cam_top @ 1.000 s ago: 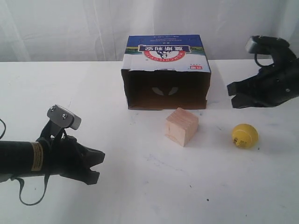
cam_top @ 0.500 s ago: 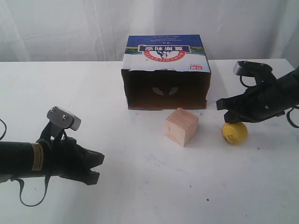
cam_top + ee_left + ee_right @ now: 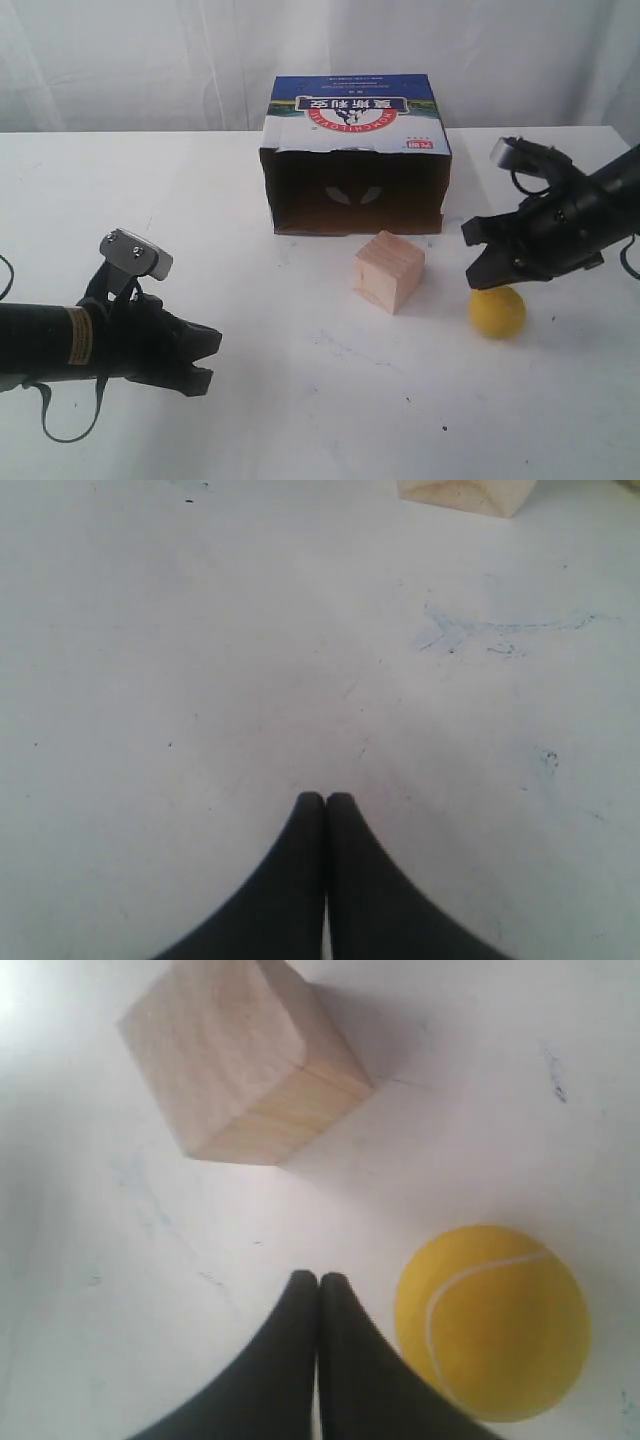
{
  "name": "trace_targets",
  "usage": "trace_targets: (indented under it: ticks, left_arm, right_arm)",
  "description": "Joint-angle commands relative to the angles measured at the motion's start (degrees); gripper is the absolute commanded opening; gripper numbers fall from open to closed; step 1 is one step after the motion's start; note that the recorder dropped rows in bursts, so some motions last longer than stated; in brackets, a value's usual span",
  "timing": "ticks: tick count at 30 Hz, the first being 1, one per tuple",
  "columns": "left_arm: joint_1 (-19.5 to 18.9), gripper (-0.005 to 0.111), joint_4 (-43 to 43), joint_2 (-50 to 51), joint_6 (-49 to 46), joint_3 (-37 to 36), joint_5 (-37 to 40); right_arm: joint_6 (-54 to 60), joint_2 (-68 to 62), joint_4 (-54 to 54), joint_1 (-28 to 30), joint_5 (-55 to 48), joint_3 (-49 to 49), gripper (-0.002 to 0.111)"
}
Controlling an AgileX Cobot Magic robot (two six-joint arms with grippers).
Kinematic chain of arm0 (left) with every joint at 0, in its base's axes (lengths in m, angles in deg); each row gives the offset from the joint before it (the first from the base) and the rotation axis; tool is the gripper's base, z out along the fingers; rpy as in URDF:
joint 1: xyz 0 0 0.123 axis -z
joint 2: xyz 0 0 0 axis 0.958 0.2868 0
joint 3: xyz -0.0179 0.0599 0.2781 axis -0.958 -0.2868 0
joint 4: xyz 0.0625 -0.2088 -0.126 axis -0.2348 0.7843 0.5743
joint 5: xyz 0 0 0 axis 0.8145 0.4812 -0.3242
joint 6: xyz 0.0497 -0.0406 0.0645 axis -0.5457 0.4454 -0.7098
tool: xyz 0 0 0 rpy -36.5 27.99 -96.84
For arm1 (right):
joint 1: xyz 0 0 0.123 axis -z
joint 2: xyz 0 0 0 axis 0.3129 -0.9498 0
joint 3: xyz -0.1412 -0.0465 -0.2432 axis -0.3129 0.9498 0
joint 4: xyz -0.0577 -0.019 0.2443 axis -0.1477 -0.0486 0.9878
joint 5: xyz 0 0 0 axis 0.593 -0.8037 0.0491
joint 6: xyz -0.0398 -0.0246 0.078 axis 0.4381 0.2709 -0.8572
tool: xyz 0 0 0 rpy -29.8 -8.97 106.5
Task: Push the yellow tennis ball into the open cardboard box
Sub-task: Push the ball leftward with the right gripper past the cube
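Two arms work over a white worktop (image 3: 300, 430). We see the right jaws pressed together and empty, their tips just beside the yellow tennis ball (image 3: 497, 311) (image 3: 492, 1320); whether they touch it we cannot tell. The ball rests on the worktop, outside the open cardboard box (image 3: 355, 150), forward and to the right of its dark mouth, and apart from the pale wooden cube (image 3: 389, 270) (image 3: 240, 1070) on its left.

Compared with half a second earlier, the ball has rolled slightly toward the camera. Its dark logo patch has turned out of sight, and only a white seam shows in the right wrist view. The right arm (image 3: 575, 215) now slants more steeply. The left jaws remain shut on nothing, low over bare worktop, and the left arm (image 3: 90, 340), cube and box are unchanged.
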Motion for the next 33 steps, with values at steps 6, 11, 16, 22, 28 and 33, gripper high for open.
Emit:
trace_targets:
  ticks: [6, 11, 16, 22, 28, 33]
  left_arm:
    - [-0.1, 0.000, 0.0, -0.2, 0.2, -0.5, 0.7]
    - [-0.1, 0.000, 0.0, -0.2, 0.2, -0.5, 0.7]
    - [-0.1, 0.000, 0.0, -0.2, 0.2, -0.5, 0.7]
    - [-0.1, 0.000, -0.1, -0.2, 0.2, -0.5, 0.2]
    - [-0.1, 0.000, -0.1, -0.2, -1.0, -0.5, 0.2]
    - [-0.1, 0.000, -0.1, -0.2, -2.7, -0.5, 0.7]
  right_arm:
    - [-3.6, 8.2, -2.5, -0.3, 1.8, 1.5, 0.000]
    - [-3.9, 4.9, -3.7, -0.3, -0.7, 6.2, 0.000]
    - [-5.2, 4.9, -5.3, -0.5, -0.6, 9.8, 0.000]
    - [-5.2, 4.9, -4.2, -11.0, 3.3, 12.6, 0.000]
    - [0.5, 4.9, 6.9, -22.6, 14.0, 10.2, 0.000]
    - [-3.6, 5.2, 0.6, -24.5, 14.6, 6.1, 0.000]
